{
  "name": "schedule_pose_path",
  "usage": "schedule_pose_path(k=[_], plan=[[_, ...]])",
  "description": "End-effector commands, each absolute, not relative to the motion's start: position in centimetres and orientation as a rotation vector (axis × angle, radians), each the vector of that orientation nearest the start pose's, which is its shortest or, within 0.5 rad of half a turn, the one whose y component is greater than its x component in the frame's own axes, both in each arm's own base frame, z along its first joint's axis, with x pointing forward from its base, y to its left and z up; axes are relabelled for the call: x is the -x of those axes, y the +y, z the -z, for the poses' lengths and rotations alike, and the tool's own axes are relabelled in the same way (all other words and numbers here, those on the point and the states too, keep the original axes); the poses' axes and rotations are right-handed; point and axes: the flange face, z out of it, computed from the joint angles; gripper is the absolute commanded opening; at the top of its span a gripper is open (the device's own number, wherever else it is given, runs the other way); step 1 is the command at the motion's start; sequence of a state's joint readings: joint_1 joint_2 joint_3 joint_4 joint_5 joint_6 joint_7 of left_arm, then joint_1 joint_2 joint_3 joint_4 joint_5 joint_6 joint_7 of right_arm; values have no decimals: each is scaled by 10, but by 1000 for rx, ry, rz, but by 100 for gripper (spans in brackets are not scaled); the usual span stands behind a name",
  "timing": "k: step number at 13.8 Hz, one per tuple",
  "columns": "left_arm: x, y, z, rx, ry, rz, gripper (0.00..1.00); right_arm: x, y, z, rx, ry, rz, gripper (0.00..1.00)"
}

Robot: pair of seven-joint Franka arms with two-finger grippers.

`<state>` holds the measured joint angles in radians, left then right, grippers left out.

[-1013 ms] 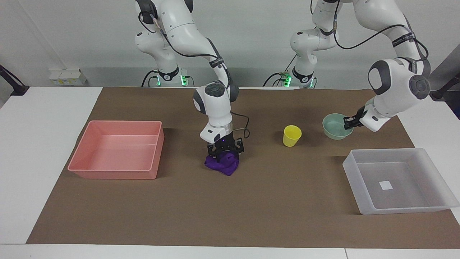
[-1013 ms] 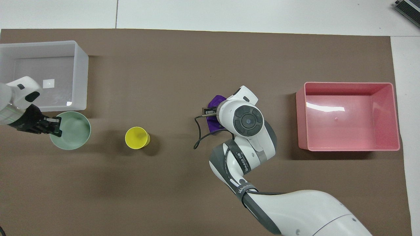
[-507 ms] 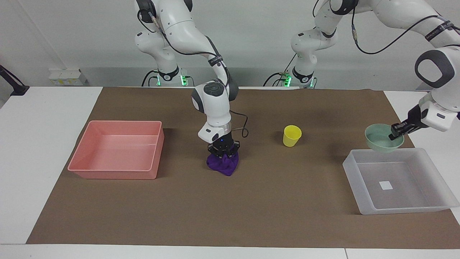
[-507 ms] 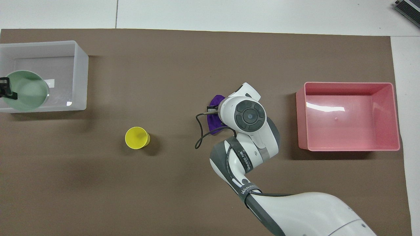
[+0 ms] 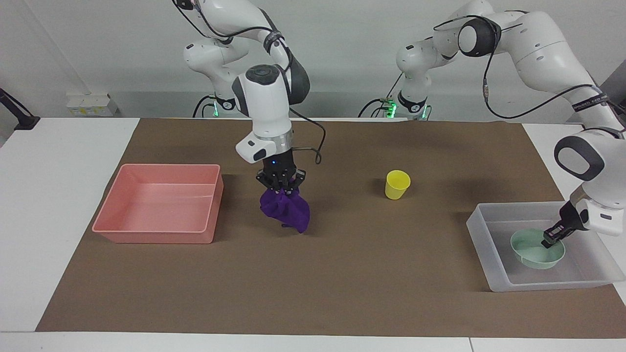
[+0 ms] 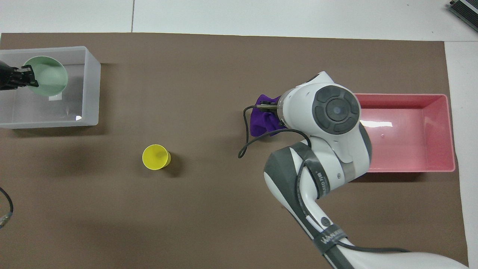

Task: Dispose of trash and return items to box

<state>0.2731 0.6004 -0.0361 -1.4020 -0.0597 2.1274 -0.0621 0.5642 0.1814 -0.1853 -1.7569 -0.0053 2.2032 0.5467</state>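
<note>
My right gripper (image 5: 280, 187) is shut on the purple rag (image 5: 286, 211) and holds it up over the mat, between the pink tray and the yellow cup (image 5: 397, 184). The rag hangs below the fingers and shows beside the wrist in the overhead view (image 6: 263, 119). My left gripper (image 5: 550, 240) is shut on the rim of the mint-green bowl (image 5: 533, 253), which is low inside the translucent box (image 5: 489, 266). I cannot tell if the bowl touches the floor. The cup (image 6: 155, 157) stands upright on the mat.
The pink tray (image 5: 156, 233) sits at the right arm's end of the mat, with nothing in it. The box (image 6: 90, 89) sits at the left arm's end. A brown mat covers the white table.
The right gripper closed on the rag and lifted it off the mat, toward the pink tray. The left gripper carried the bowl from the mat up over the box and down into it.
</note>
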Motion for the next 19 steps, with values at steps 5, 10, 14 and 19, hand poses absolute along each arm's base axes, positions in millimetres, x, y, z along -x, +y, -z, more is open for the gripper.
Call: schedule_pose_path(k=[5,10,14,19], plan=[[-702,192,-344,3154,-578,130,49,-551,119,-636,3031,404,445,0],[-704,188,-385,3144,-569,221,100,-535,0,-666,3101,350,431,0],[-686,135,-473,3174,-514,210,100,-527,-86,-626,3185,138,327,0],[-625,19,-521,3197,-296,-198,100,-531,-128,-532,3214,10,272,0]])
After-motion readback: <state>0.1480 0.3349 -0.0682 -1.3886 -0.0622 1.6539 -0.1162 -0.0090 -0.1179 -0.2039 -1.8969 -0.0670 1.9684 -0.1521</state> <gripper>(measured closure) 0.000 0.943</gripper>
